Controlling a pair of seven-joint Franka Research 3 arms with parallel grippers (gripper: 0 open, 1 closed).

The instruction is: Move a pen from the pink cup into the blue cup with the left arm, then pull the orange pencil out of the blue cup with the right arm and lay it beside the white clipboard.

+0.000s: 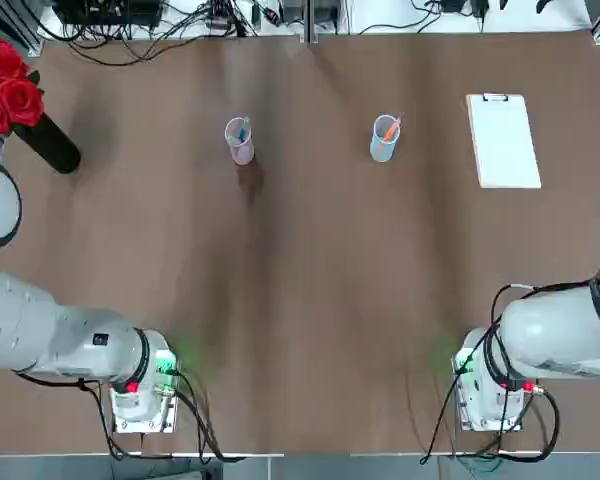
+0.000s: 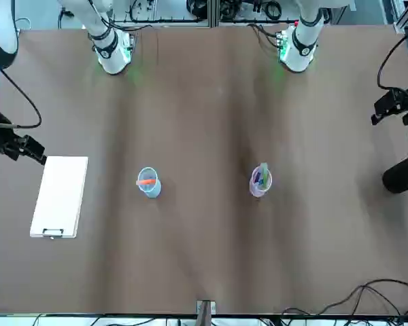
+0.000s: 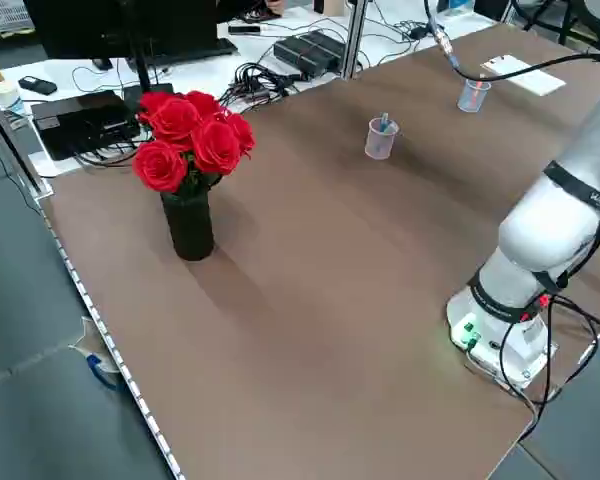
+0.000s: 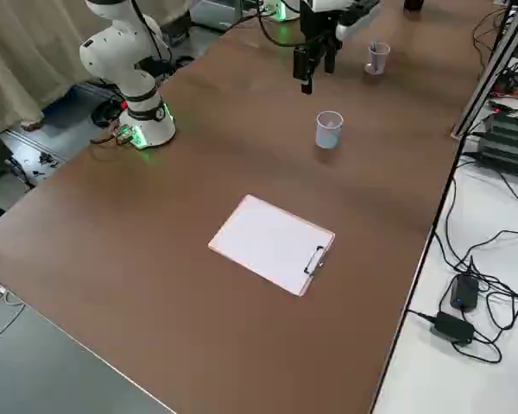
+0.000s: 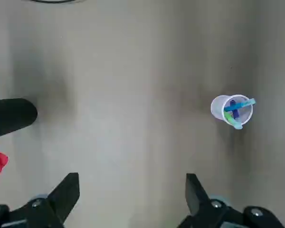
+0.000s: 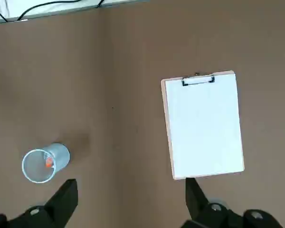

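Nearest in each wrist view are the arm's own black fingers, and both pairs stand spread wide with nothing between them. The left gripper (image 5: 132,199) hangs high over bare brown tabletop (image 1: 310,290); the right gripper (image 6: 131,202) does the same on its side.

Ahead of the left jaws and off to one side stands the small translucent pink plastic cup (image 5: 232,111), upright and well clear of the fingertips. It holds several pens (image 5: 236,108), blue and green ones among them, leaning against its rim. Off to the other side of those jaws lies the dark body of a black vase (image 5: 12,116) with red roses (image 3: 188,138); it plays no part in the job.

Ahead of the right jaws, toward one fingertip, stands the translucent blue plastic cup (image 6: 44,163), upright, with the orange pencil (image 6: 48,163) showing inside it. Beyond the other fingertip lies the flat white clipboard (image 6: 204,124) with its metal clip at the far end, apart from the blue cup, with open table all round it.

My reading is that nothing in the task is done yet. No pen shows in the blue cup, only the pencil, and every pen sits in the pink one. Both steps remain: first the left arm must come down on a pen and carry it across, then the right arm must draw the pencil out and lay it by the board.
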